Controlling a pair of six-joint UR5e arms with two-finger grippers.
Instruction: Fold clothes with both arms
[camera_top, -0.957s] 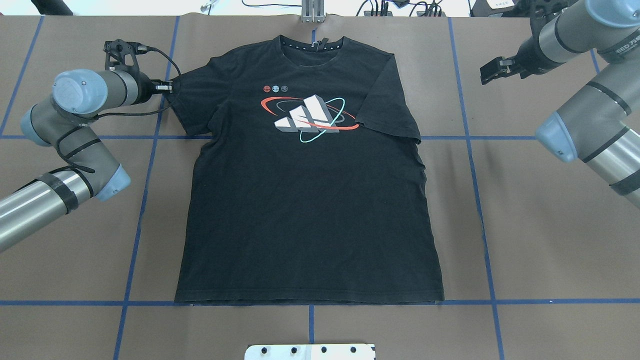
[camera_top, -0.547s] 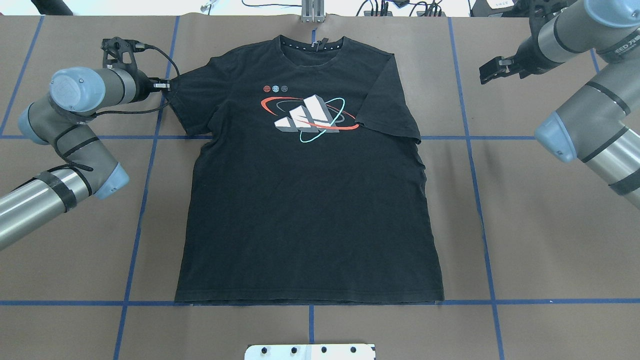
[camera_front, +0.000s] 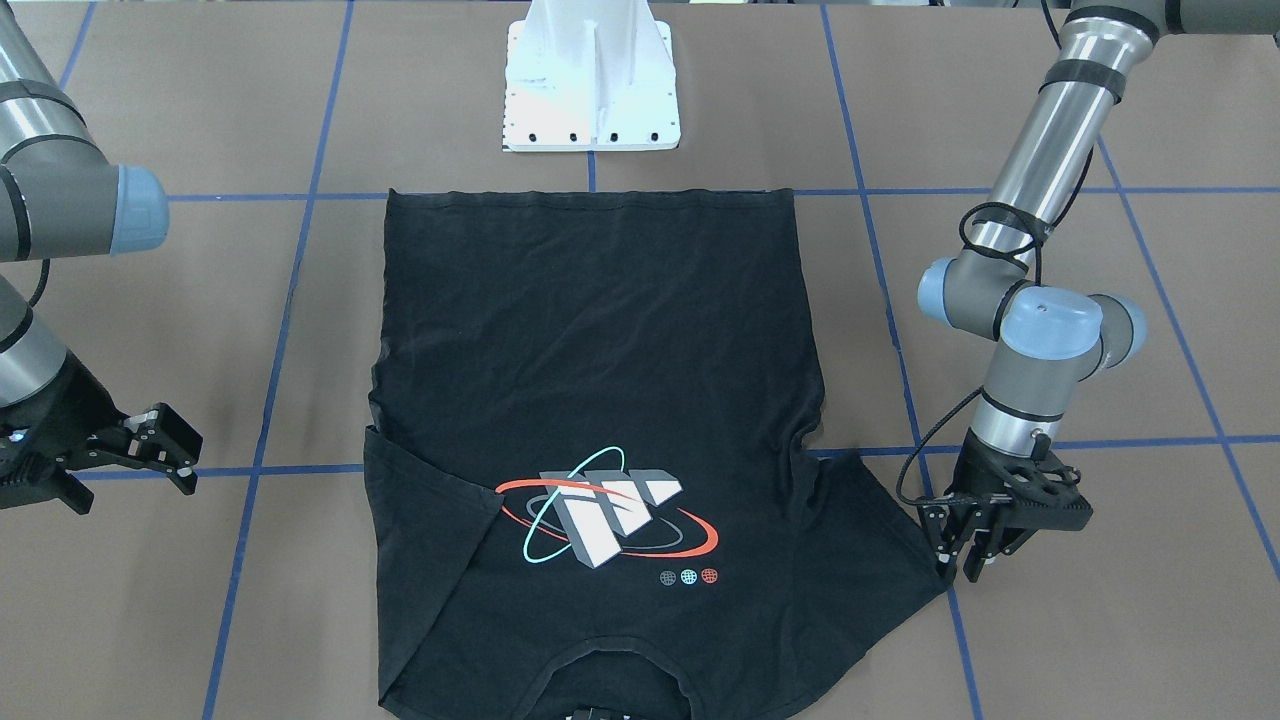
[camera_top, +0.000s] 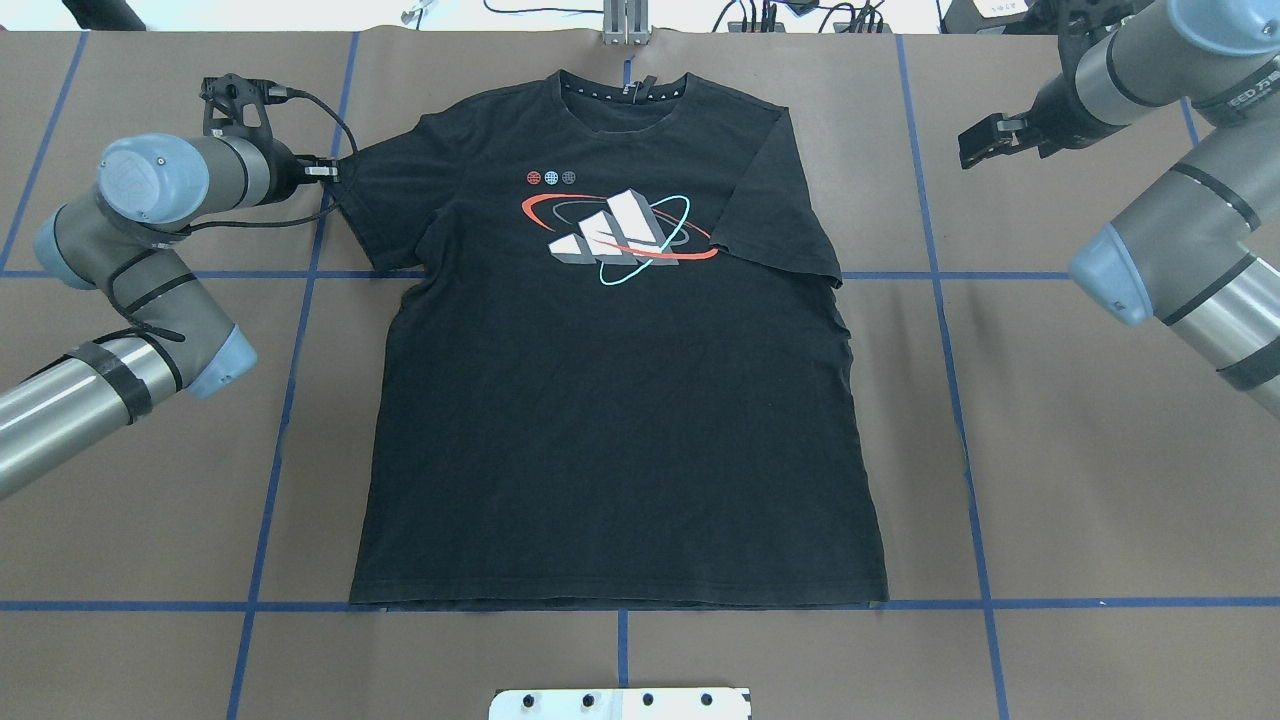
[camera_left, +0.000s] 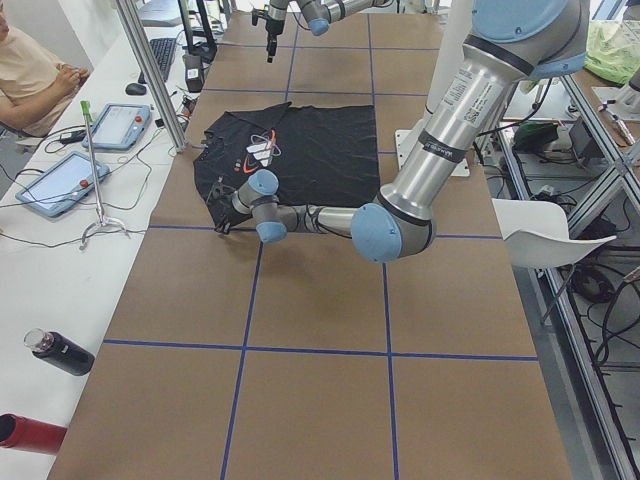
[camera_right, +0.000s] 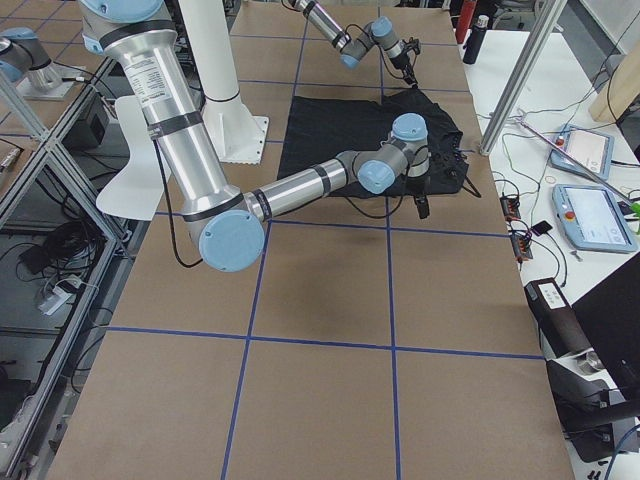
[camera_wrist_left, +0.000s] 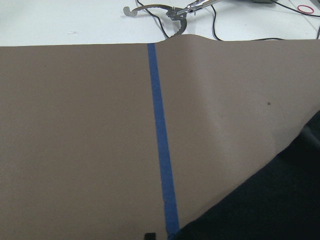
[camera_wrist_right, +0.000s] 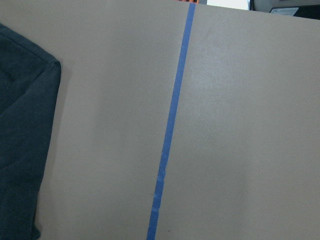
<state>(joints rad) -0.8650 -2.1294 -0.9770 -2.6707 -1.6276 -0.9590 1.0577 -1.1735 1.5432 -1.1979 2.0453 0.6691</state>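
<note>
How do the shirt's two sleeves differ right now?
The left sleeve spreads outward and flat; the right sleeve lies tucked in over the shirt, its hem reaching the edge of the graphic. The left claw is at the left sleeve's tip; the right claw hangs well clear of the right sleeve. Both sleeves are black and short.
</note>
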